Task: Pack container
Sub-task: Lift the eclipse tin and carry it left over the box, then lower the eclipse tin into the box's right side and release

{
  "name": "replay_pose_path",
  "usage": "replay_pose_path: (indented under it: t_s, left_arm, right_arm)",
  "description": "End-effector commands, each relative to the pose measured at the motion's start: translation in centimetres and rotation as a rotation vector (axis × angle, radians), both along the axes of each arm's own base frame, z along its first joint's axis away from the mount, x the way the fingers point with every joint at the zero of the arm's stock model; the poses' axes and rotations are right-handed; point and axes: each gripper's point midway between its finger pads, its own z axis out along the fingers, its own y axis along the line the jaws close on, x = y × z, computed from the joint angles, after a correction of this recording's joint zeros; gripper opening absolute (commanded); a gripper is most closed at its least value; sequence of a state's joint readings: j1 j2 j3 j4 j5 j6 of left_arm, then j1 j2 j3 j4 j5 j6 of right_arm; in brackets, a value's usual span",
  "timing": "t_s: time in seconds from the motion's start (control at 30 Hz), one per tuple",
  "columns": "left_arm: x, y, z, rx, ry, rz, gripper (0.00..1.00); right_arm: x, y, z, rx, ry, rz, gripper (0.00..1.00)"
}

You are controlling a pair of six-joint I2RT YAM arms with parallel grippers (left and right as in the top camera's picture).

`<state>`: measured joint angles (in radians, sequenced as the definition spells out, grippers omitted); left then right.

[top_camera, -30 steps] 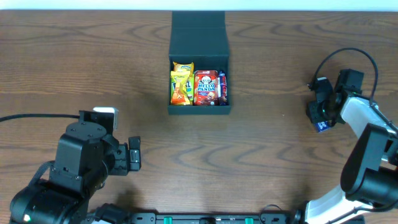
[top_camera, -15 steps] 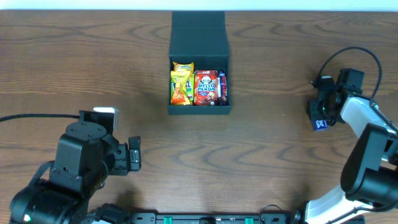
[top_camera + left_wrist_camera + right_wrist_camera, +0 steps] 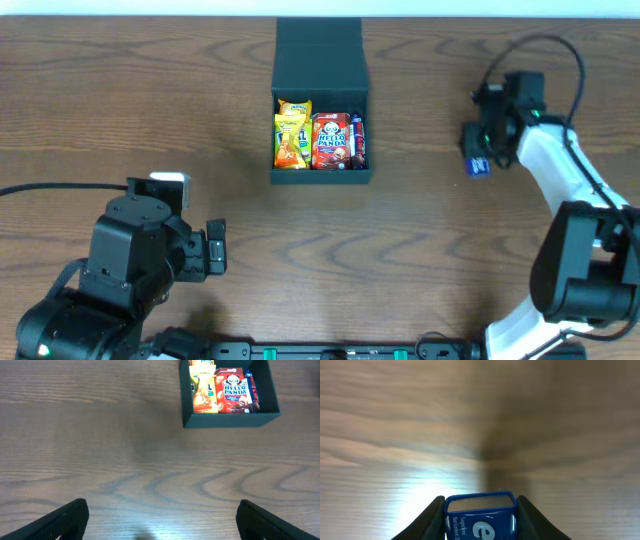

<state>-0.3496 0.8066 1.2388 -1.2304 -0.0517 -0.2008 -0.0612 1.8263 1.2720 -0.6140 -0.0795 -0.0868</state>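
Right gripper [image 3: 480, 512] clamps blue packet [image 3: 479, 166] clear of desk [image 3: 120, 100], likely bound for open container [image 3: 321, 177]; left gripper [image 3: 162, 522] apart, parked aside.

Dark teal container [image 3: 321, 50], blue packet [image 3: 479, 166]

The dark box [image 3: 320, 177] sat open on the brown wood table [image 3: 140, 90], with its lid [image 3: 319, 50] flat behind it. Inside were a yellow snack packet [image 3: 291, 135], a red Hello Panda box [image 3: 331, 139] and a thin packet [image 3: 358, 140]. Off to the right, the right gripper [image 3: 481, 157] held a small blue packet [image 3: 479, 167].
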Motion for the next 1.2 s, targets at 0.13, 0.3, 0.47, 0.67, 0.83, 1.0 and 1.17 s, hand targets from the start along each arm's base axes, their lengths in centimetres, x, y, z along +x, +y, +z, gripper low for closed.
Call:
replay_pose_path:
  t_s: [0.13,0.3,0.47,0.67,0.83,1.0,1.17]
  left_arm:
    - [0.0,0.1,0.5,0.008,-0.016,-0.014,0.95]
    - [0.0,0.1,0.5,0.008,-0.016,-0.014,0.95]
    - [0.0,0.1,0.5,0.008,-0.016,-0.014,0.95]
    - [0.0,0.1,0.5,0.008,-0.016,-0.014,0.95]
    - [0.0,0.1,0.5,0.008,-0.016,-0.014,0.95]
    - [0.0,0.1,0.5,0.008,-0.016,-0.014,0.95]
    - [0.0,0.1,0.5,0.008,-0.016,-0.014,0.95]
  right_arm:
    - [3.6,8.3,7.1,0.095,-0.119,0.044,0.02]
    - [3.9,15.2,9.7,0.248,-0.167,0.117,0.01]
    - [3.6,20.3,9.9,0.351,-0.166,0.130,0.02]
    - [2.4,25.2,6.2,0.376,-0.086,0.155,0.02]
    - [2.5,25.6,3.2,0.307,-0.057,0.086,0.02]
    - [2.9,24.9,2.6,0.235,-0.083,0.051,0.02]
    - [2.8,24.4,2.4,0.196,-0.086,0.018,0.02]
